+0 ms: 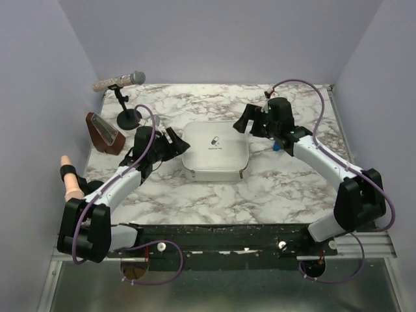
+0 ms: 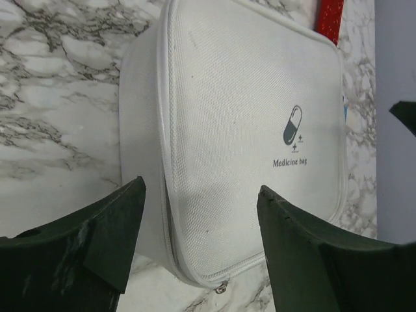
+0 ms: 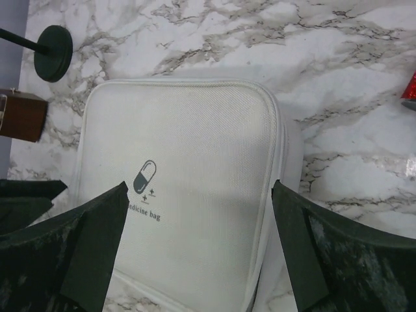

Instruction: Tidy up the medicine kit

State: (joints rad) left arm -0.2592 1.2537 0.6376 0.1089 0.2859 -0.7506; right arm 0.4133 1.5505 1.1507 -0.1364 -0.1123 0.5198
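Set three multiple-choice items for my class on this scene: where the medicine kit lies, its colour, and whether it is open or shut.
1. Where is the medicine kit?
A. mid-table, between the grippers
B. at the table's far right corner
C. held in a gripper

2. Its colour?
A. red
B. white
C. black

3. Its state?
A. shut
B. wide open
C. upside down and emptied

Key:
1 A, it rests on the marble table with the left gripper and right gripper open on either side.
2 B, its fabric is white.
3 A, the lid lies flat with the capsule mark facing up.
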